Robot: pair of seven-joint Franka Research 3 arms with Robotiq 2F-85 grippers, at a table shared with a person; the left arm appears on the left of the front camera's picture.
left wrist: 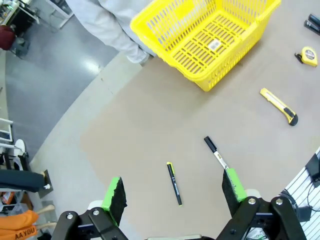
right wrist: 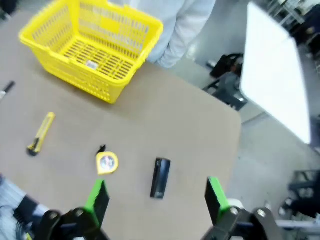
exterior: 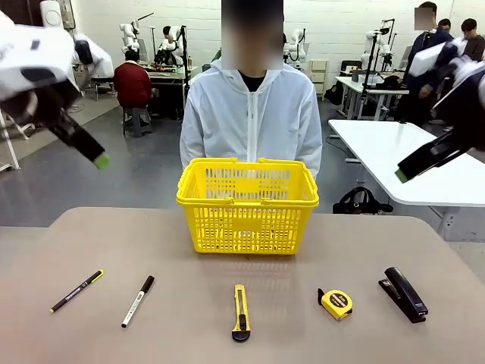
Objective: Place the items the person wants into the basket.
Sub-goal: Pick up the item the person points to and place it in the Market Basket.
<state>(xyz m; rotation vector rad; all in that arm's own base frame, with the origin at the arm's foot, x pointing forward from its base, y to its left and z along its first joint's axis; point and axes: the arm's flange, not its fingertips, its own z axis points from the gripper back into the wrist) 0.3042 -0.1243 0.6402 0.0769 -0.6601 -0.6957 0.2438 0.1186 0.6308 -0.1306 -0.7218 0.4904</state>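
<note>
Marker (exterior: 137, 301) front-left of the basket (exterior: 248, 205), tape measure (exterior: 336, 303) front-right, both flat on bench (exterior: 189, 258) | left hand (left wrist: 173, 189), right hand (right wrist: 156, 194) wide open, empty, raised either side of basket | person (exterior: 250, 114) just behind basket: wait for your cue, then descend straddling the marker's barrel.

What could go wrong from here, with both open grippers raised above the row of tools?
The slim white marker with a black cap lies close to the similar black pen with a yellow tip, so the left gripper might take the wrong one. The small rounded yellow tape measure could slip from the pads of the right gripper.
</note>
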